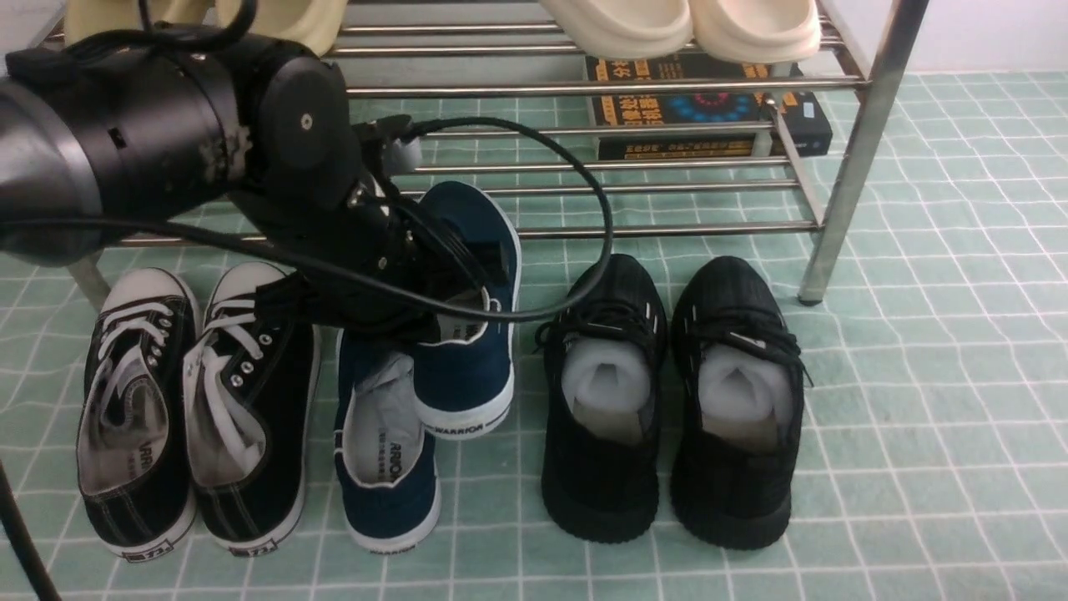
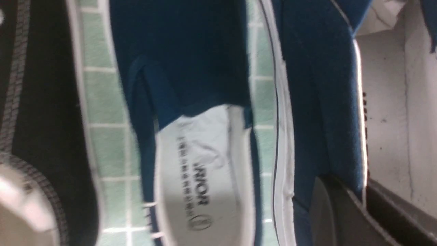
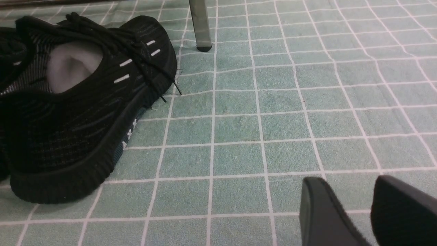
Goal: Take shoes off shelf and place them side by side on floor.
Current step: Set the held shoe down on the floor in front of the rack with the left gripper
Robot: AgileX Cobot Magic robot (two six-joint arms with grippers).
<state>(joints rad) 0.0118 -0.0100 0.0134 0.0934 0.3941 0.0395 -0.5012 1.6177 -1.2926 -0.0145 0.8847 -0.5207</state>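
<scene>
One navy shoe [image 1: 388, 467] stands on the green gridded floor [image 1: 918, 376], heel toward me; the left wrist view shows its white insole [image 2: 201, 177]. The second navy shoe [image 1: 471, 351] is just to its right and further back, its toe over the front rods of the silver shelf [image 1: 667, 229]. My left gripper [image 1: 450, 305] is shut on this shoe's side wall [image 2: 321, 102], one finger [image 2: 327, 212] outside and the other inside the opening. Whether its sole touches the floor I cannot tell. My right gripper [image 3: 344, 191] hangs open over bare floor [image 3: 273, 130].
Black lace-up sneakers [image 1: 192, 401] stand left of the navy pair, black knit sneakers [image 1: 667, 401] to the right, one also in the right wrist view [image 3: 78, 109]. Books [image 1: 709, 108] lie on the floor under and behind the lower tier, cream slippers [image 1: 676, 25] above. A shelf leg [image 1: 851, 167] stands right.
</scene>
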